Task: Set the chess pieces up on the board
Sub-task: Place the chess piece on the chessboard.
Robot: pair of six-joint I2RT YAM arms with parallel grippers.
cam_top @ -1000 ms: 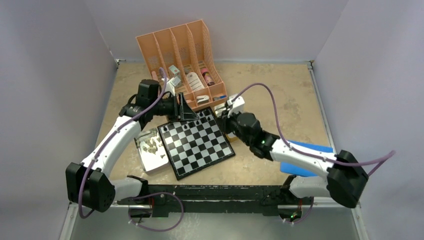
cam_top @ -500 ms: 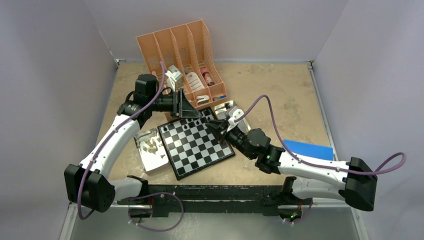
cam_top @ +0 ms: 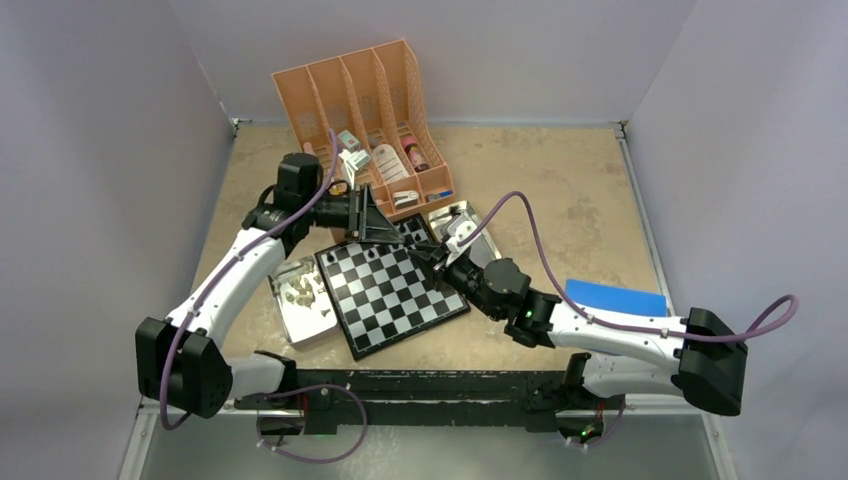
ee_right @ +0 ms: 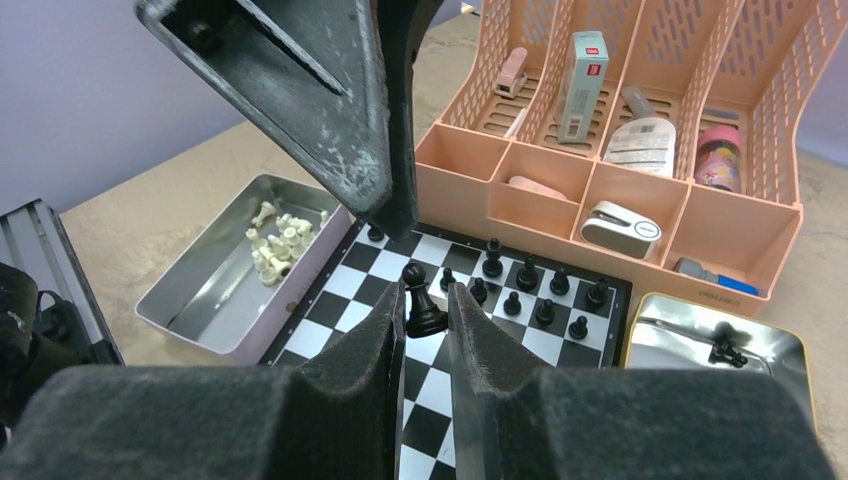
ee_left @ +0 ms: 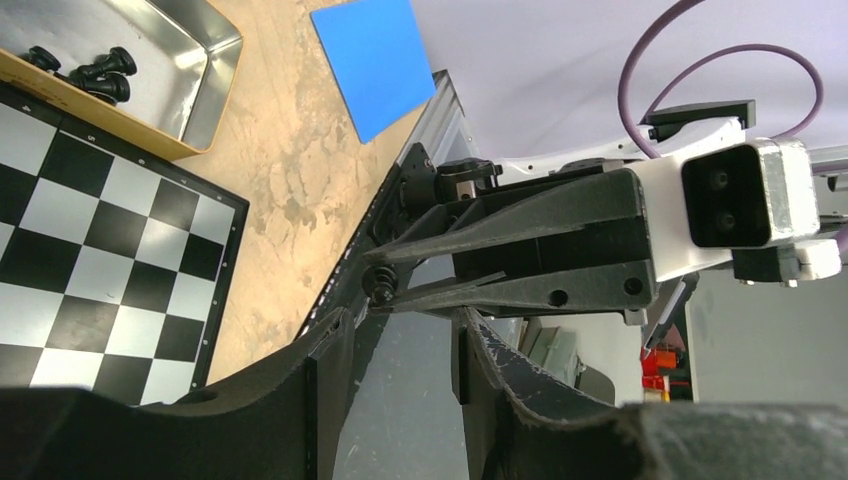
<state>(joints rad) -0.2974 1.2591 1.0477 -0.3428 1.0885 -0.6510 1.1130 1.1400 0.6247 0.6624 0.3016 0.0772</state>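
Observation:
The black-and-white board (cam_top: 395, 295) lies mid-table. My right gripper (ee_right: 425, 300) is shut on a black pawn (ee_right: 422, 305), which hangs high above the board's far rows and several black pieces (ee_right: 528, 280) standing there. The left wrist view shows the same pawn (ee_left: 380, 285) at the tips of the right gripper (cam_top: 432, 258). My left gripper (ee_left: 400, 340) hovers open and empty right next to it, over the board's far edge (cam_top: 398, 236). Pale pieces (ee_right: 275, 240) lie in a metal tray (cam_top: 300, 318) left of the board.
An orange desk organizer (cam_top: 365, 110) with small bottles and boxes stands just behind the board. A gold-rimmed tray (ee_right: 700, 320) right of the board holds a few black pieces (ee_left: 90, 75). A blue sheet (cam_top: 615, 298) lies at the right.
My right gripper has carried the black pawn from beside the gold-rimmed tray leftward and nearer, over the board's far rows. The left gripper has shifted slightly right and narrowed a little.

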